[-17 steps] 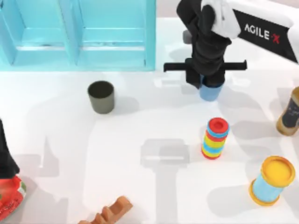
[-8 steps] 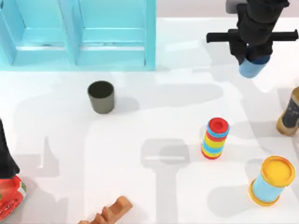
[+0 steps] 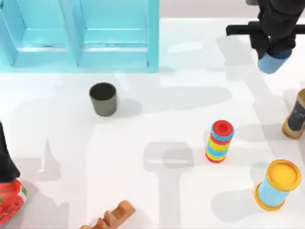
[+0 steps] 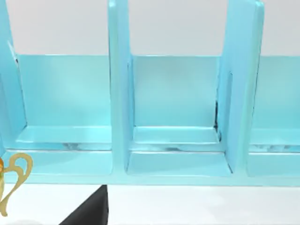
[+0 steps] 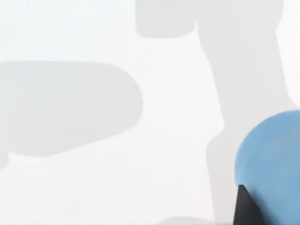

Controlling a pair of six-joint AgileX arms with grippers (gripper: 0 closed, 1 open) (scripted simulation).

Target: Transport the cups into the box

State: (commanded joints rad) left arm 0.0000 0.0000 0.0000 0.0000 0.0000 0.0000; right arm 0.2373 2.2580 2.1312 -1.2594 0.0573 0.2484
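White tabletop (image 3: 157, 191): right end effector (image 3: 274, 52) pinches smooth tapered blue cup (image 3: 273, 62); grey-olive cup (image 3: 103, 98) upright.

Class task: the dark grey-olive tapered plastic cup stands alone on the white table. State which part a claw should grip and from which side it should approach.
Grip the dark grey-olive tapered plastic cup probably across its open rim, from above: it stands upright, mouth up, with free space around it.

I see the blue cup (image 3: 273, 62) held aloft right of the box (image 3: 81, 36); the grey cup (image 3: 103, 98) stands upright just below it.
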